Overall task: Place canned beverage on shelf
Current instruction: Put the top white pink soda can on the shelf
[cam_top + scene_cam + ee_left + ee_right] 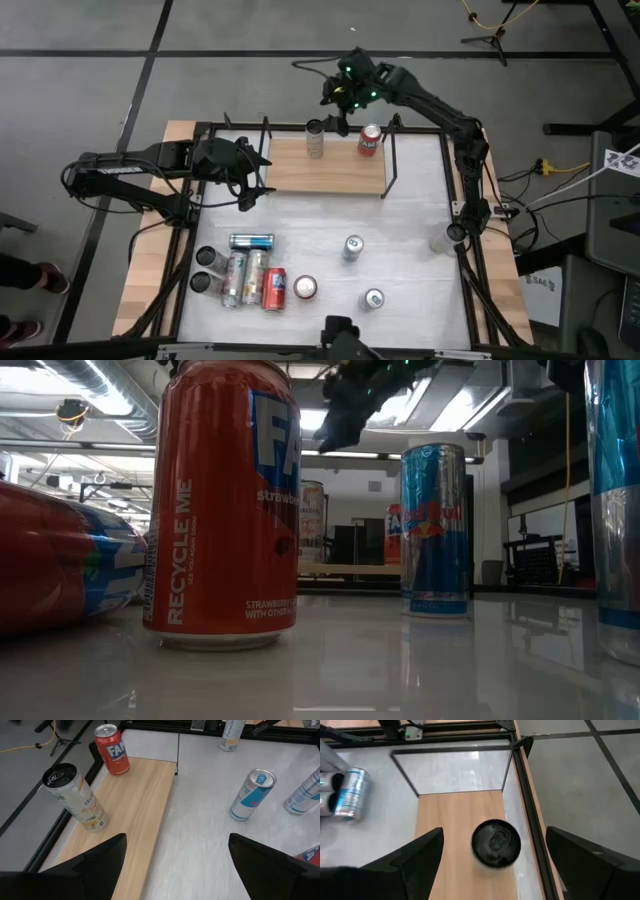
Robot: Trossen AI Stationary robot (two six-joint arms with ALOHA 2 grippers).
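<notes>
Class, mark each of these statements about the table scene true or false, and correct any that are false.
1. Two cans stand upright on the shelf. True: a pale can and a red can.
2. The right gripper is shut on the red can. False: its fingers are open, above the shelf's far edge, holding nothing.
3. The left gripper is open near the shelf's left end. True.
4. Every can on the white tabletop stands upright. False: several by the near-left edge, such as a blue-and-silver can, lie on their sides.
</notes>
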